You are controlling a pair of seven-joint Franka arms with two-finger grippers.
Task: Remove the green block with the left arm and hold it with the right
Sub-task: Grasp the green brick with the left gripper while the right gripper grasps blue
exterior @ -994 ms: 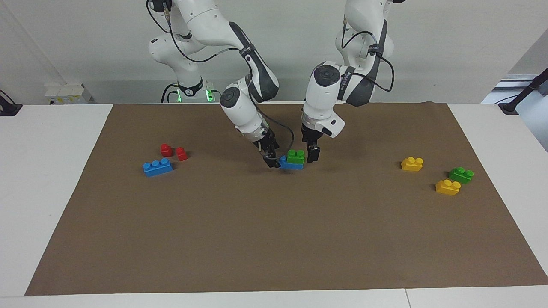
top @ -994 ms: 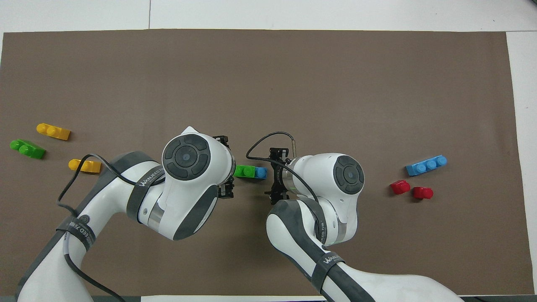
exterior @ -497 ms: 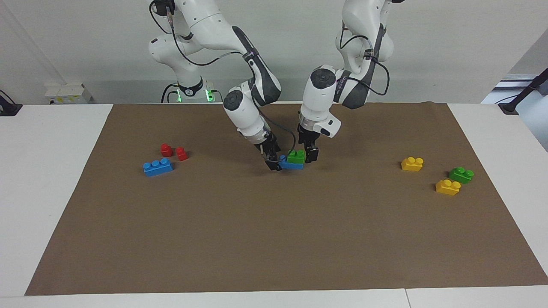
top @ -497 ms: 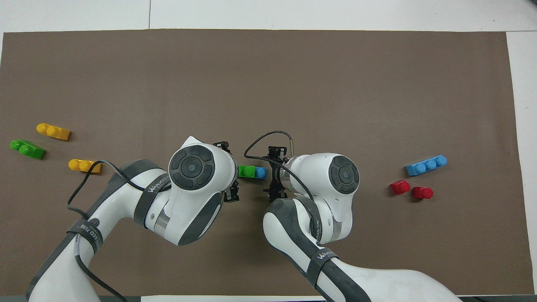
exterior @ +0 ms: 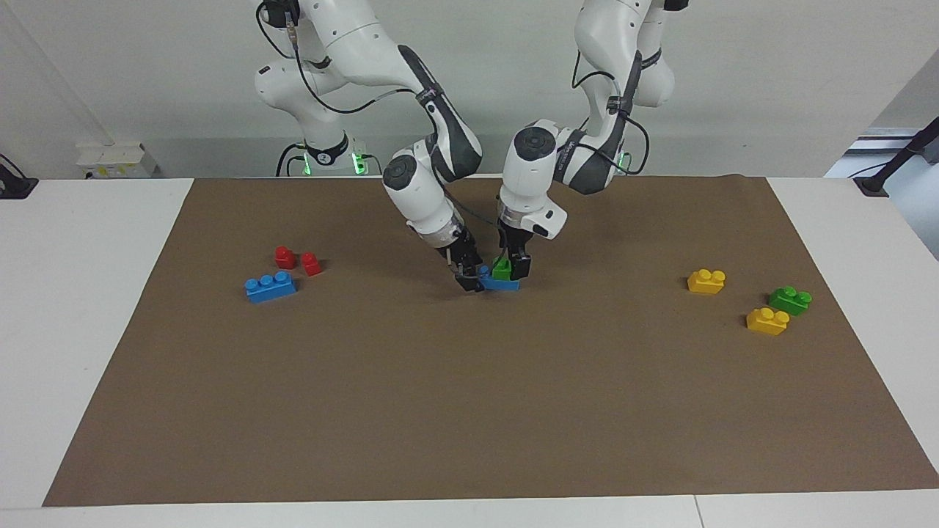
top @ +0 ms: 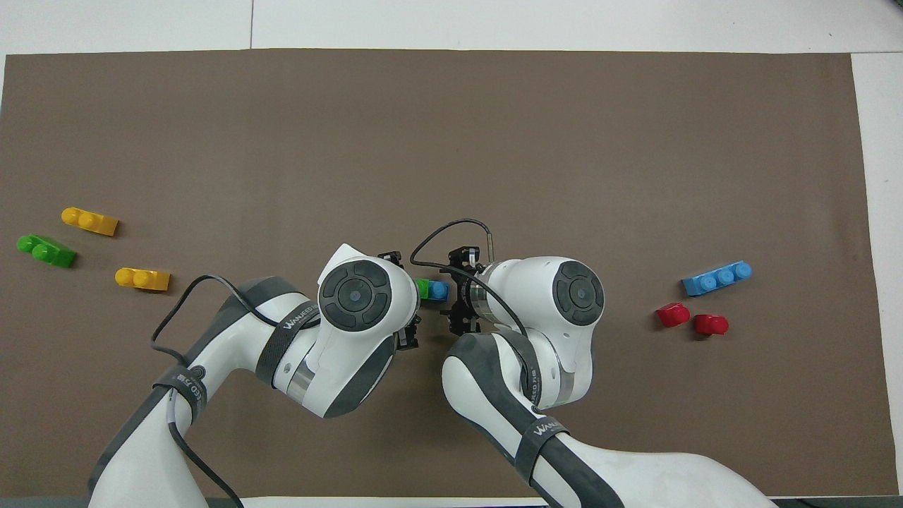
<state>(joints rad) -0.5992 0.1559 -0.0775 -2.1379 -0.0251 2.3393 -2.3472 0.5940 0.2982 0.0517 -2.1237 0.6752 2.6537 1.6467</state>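
On the brown mat (exterior: 469, 411), read as a clock from where I stand facing the robots, with twelve toward them, the first things sit out at about ten o'clock. Two small red blocks (exterior: 285, 257) (exterior: 311, 264) stand close together there. A blue three-stud brick (exterior: 270, 287) lies just beside them, a touch farther from the robots.

The right arm comes in from about eleven o'clock and slants down to the middle of the mat. The right gripper (exterior: 467, 281) is low at the mat, at the nine o'clock end of a second blue brick (exterior: 487, 279). I can't tell whether it is in contact with that end, or whether its claw is wide or clamped on the brick.

The green block (exterior: 502, 268) is stacked on that second blue brick. The pair sits a little toward twelve from the mat's centre. The green block covers the brick's three o'clock part, and one blue stud (top: 439, 289) is bare beside it.

The left arm reaches down from about one o'clock. The left gripper (exterior: 513, 268) is right at the green block with its claw wide. One finger (exterior: 521, 268) stands in front of the block on my side and hides part of it. I can't make out whether the claw touches the block.

Out between two and three o'clock lie three more small bricks, well apart from the arms. First comes a yellow one (exterior: 706, 281), then another yellow (exterior: 767, 321) farther from the robots. Between them and nearest the mat's edge is a second green brick (exterior: 790, 299).
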